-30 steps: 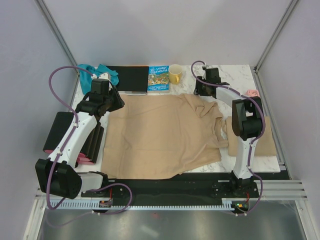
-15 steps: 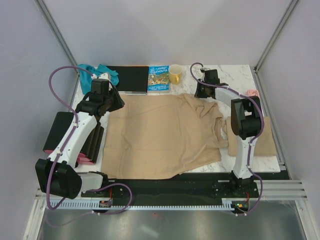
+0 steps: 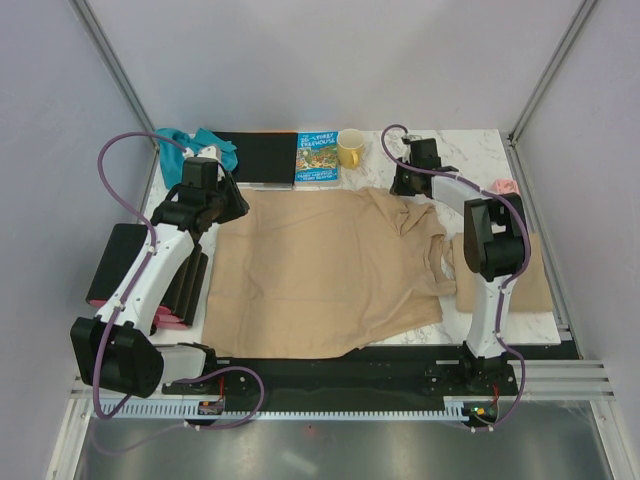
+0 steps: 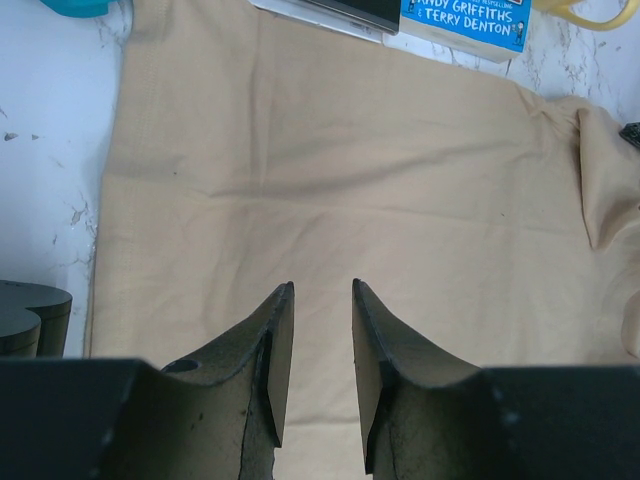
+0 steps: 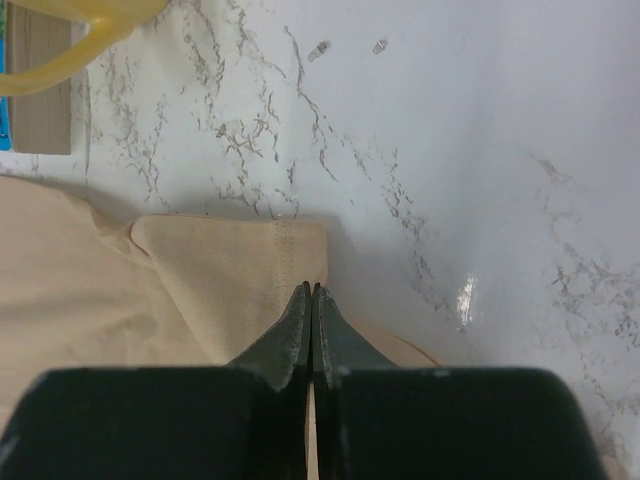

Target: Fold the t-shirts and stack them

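- From the top view, the spread t-shirt (image 3: 320, 270) covers most of the table (image 3: 470, 150). Its near hem lies along the table's near edge. Its far edge reaches up close to the black board (image 3: 258, 158) and the picture book (image 3: 317, 158).
- The yellow mug (image 3: 350, 148) stands just beside the book, near the shirt's bunched far right part.
- The teal garment (image 3: 180, 140) is heaped in the far left corner. A second t-shirt (image 3: 530, 280) lies flat on the right side, partly under the right arm (image 3: 490, 270).
- Your open marble is the far right corner and a small patch at the near right between the two tan shirts.
- The left arm (image 3: 160, 260) reaches over the spread shirt's far left corner.
- In the left wrist view, the left fingers (image 4: 322, 290) are released, apart with nothing between them, hanging above the shirt's body. The shirt's left edge runs straight, with a strip of bare table beside it. The far edge meets the board and the book.
- In the right wrist view, the right fingers (image 5: 311, 292) are clenched on the hem of the sleeve (image 5: 240, 260), at its outer corner. You have bare marble to the right and beyond it, and the mug's handle sits at the upper left.
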{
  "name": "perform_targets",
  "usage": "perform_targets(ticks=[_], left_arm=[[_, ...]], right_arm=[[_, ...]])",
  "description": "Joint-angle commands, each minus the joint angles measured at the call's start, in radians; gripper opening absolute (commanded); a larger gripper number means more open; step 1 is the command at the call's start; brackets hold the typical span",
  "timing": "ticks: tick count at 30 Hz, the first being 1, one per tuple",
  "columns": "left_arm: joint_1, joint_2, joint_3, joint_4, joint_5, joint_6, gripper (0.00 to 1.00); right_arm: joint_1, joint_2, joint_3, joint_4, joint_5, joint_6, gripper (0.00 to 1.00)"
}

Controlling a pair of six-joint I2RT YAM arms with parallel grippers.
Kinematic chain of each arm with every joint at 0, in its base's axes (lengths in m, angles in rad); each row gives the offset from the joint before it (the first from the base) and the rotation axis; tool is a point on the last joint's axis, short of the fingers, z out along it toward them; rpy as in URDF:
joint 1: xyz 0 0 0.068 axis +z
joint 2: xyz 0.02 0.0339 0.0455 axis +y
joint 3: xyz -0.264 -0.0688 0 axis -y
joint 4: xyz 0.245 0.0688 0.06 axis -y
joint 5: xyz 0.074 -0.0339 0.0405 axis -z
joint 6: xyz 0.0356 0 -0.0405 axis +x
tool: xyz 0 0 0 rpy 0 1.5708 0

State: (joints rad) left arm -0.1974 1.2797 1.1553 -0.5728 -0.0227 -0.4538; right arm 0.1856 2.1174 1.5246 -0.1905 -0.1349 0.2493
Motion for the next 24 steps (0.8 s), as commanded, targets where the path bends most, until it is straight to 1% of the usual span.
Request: perform_targets(ticks=[1,7,15,19,21,22,24], left_arm=[[0.003,0.010,0.004,0.028,0.017,0.041,0.37],[0.003,0.015,0.004,0.027,0.013,0.040,0.38],[-0.008,0.047,0.014,0.022,-0.040,0.041,0.43],[-0.005,0.124,0.107,0.001,-0.161,0.061,0.47],[-0.004,0.176,0.179,-0.010,-0.164,0.044,0.47],[-0.004,0.226,0.197,-0.010,-0.167,0.031,0.48],[-0.005,0.276,0.236,-0.007,-0.178,-0.029,0.48]], right_arm=[[-0.002,-0.112,-0.020,0.046,-0.017,-0.005,0.00],[0.005,-0.210,-0.053,0.065,-0.002,-0.019,0.00],[0.031,-0.246,-0.047,0.040,0.046,-0.056,0.00],[0.041,-0.228,-0.037,0.045,0.018,-0.059,0.00],[0.052,-0.217,-0.034,0.052,0.020,-0.064,0.00],[0.054,-0.209,-0.034,0.052,0.017,-0.065,0.00],[0.057,-0.201,-0.035,0.056,0.006,-0.067,0.00]])
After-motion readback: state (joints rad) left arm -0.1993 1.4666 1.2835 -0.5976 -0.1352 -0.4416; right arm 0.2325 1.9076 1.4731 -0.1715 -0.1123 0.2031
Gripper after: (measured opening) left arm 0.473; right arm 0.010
